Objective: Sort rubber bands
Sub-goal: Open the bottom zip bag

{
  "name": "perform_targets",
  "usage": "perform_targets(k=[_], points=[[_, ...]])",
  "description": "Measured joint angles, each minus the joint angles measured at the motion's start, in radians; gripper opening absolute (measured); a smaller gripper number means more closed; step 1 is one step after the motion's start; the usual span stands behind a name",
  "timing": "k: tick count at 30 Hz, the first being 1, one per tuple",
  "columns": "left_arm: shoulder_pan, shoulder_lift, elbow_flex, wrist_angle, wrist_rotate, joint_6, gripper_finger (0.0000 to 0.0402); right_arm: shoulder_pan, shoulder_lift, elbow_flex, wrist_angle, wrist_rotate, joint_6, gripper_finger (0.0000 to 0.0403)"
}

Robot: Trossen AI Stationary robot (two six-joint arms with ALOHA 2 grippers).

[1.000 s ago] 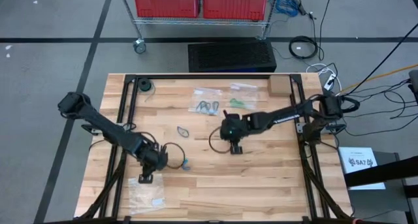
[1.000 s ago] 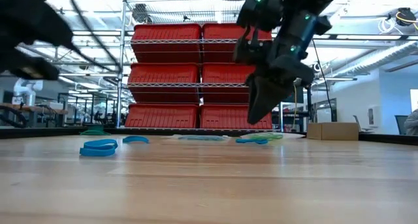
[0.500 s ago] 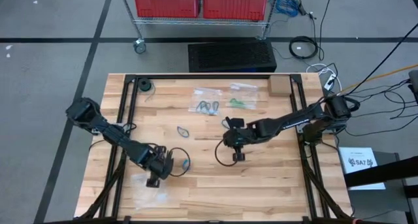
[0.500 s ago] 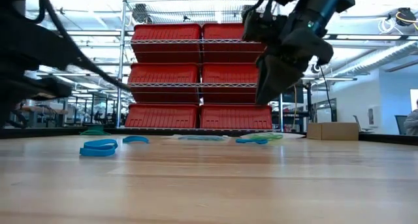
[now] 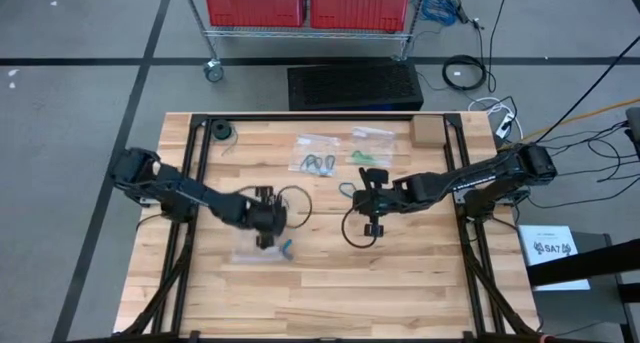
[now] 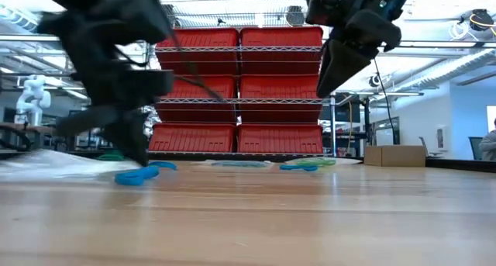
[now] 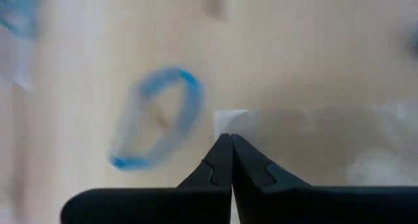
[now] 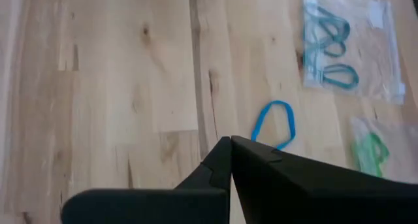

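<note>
The left gripper [image 5: 268, 237] is low over the middle of the table [image 5: 420, 283]. Its two fingers are pressed tight together. In its wrist view the tips pinch the corner of a clear bag [image 7: 339, 139]. In the low view that bag [image 6: 54, 164] looks lifted a little off the wood on one side. A blue band [image 7: 157, 116] lies flat on the wood just beside the tips. In the high view this band [image 5: 285, 248] sits right next to the gripper.

The right gripper [image 5: 372, 221] hangs above the table, to the right of the middle. Its fingers are shut tight too, and nothing is between them. Another blue band [image 8: 274, 124] lies on the wood near its tips.

More bands lie toward the back of the table. Some teal ones [image 8: 326, 51] are in a clear bag [image 8: 385, 54]. Green ones [image 8: 371, 149] lie in another bag beside it.

A small box [image 5: 427, 131] sits at the back right corner. Red bins [image 6: 232, 88] stand on a shelf behind the table.
</note>
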Motion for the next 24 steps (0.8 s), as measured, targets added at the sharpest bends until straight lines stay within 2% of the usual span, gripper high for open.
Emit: perform_targets(k=[8,12,17,24], points=[[0.229,-0.001,0.005,0.259,-0.01,0.273,0.0001,0.017,-0.005,0.0,-0.106,0.022,0.044,0.0],[0.303,-0.022,0.047,0.23,-0.005,0.317,0.0001,0.036,-0.008,0.0,-0.117,0.026,0.062,0.0],[0.26,-0.138,0.071,0.029,0.004,0.286,0.0001,0.066,-0.009,0.0,-0.119,0.036,0.081,0.0],[0.08,-0.291,0.076,-0.185,0.207,0.087,0.0001,0.093,-0.009,0.0,-0.12,0.048,0.124,0.0]])
